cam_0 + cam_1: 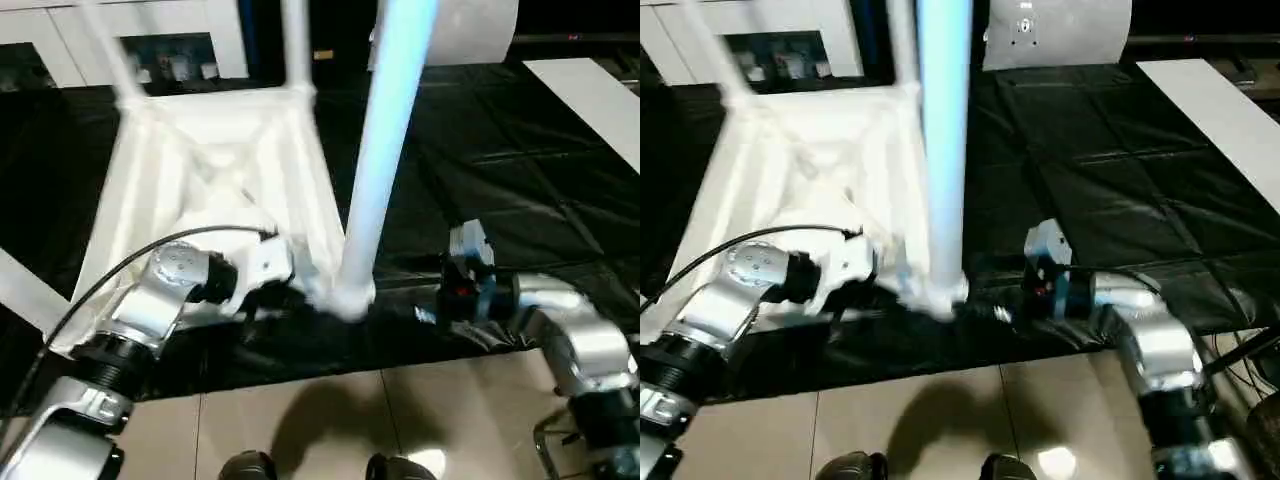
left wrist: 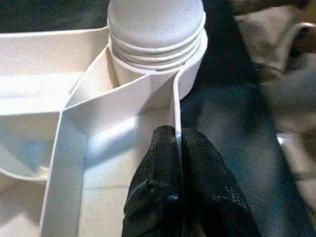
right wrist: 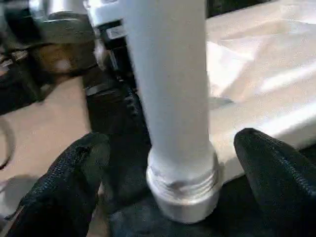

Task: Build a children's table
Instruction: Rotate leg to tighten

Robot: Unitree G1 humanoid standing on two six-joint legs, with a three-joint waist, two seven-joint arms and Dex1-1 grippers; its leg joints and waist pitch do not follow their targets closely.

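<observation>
Beige floor tiles [image 1: 330,420] run along the bottom of the left eye view, with a black sheet [image 1: 500,170] spread over a work table beyond them. On that sheet, left of centre, lies the white table top [image 1: 215,165], ribbed underside up, and a leg [image 1: 385,150] stands upright from its near right corner. White cabinets [image 1: 60,40] line the upper left.

From the lower left, the left gripper [image 1: 262,285] reaches to the top's near edge; at centre right, the right gripper [image 1: 440,300] sits just beside the leg's foot.

At the bottom of the left wrist view, the black fingers [image 2: 158,197] are pinched shut on a thin upright rib of the top, just below a round corner socket [image 2: 155,44].

Near the bottom corners of the right wrist view, the fingers [image 3: 74,182] stand wide apart on either side of the leg's threaded base [image 3: 182,187], touching nothing.
</observation>
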